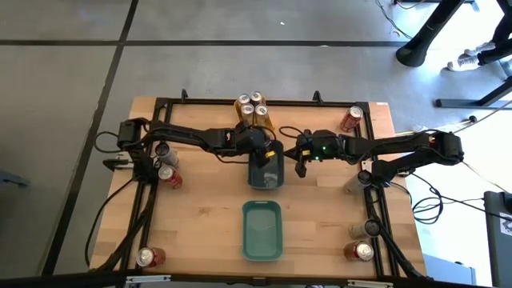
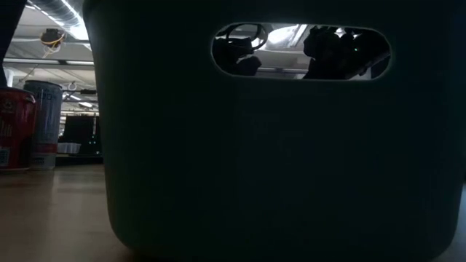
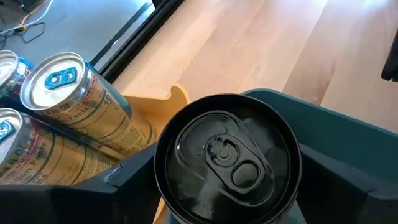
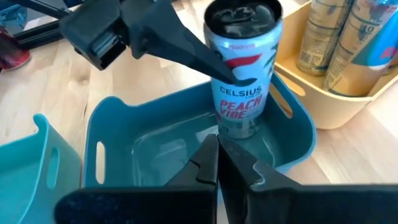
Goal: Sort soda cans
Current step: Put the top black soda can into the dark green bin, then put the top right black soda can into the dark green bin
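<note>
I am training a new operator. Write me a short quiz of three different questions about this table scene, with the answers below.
1. True or false: the left tool is around a silver-and-white Celsius can standing in a teal plastic tray.
2. Which tray holds the gold-yellow metal cans? A) the yellow plastic tray B) the teal tray nearest the front edge of the table
3. Fill in: the right tool has its jaws ____.

Key: 1 true; 2 A; 3 shut.
</note>
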`<state>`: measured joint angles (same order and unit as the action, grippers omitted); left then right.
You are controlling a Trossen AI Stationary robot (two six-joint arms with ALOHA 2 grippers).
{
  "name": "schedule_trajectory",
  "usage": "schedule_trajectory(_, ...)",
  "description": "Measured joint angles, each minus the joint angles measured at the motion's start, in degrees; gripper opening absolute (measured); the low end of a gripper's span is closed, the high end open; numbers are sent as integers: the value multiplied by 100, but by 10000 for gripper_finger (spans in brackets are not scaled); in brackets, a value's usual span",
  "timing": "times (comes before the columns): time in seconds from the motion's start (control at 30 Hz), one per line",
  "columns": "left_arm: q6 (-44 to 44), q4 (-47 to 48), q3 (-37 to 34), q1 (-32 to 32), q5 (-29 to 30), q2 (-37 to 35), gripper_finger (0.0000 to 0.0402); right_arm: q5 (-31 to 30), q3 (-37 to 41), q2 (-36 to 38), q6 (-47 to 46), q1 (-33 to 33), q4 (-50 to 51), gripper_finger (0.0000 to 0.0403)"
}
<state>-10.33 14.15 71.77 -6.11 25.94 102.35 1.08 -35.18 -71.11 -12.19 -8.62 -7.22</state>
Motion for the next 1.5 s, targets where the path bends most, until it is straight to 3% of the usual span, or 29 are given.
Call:
schedule_trajectory(0.23, 46, 136, -19, 19, -44, -149, 294, 98, 0, 0, -16, 0, 24, 18)
schedule_trajectory(0.63, 188, 356, -17, 92, 43, -787, 294, 151, 0, 51, 35, 0, 18, 172)
schedule_trajectory(0.83, 174, 1108, -13, 357, 170, -1304, 294, 151, -17, 371, 89, 0, 176, 203)
schedule_trajectory(0.93, 71, 1418, -11, 598, 488, -1563, 294, 149, -268, 716, 154, 4, 936, 204)
schedule_trajectory(1.1, -65, 1795, -11, 1035, 828, -1907, 294, 98, -1186, 1072, 192, 68, 3200, 204)
schedule_trajectory(1.3, -427, 2473, -9, 1497, 1343, -2135, 295, -389, -2613, 1067, -152, 714, 5787, 205)
schedule_trajectory(1.5, -788, 2938, -9, 1795, 1911, -2156, 295, -647, -3674, 1063, -820, 1306, 7085, 205)
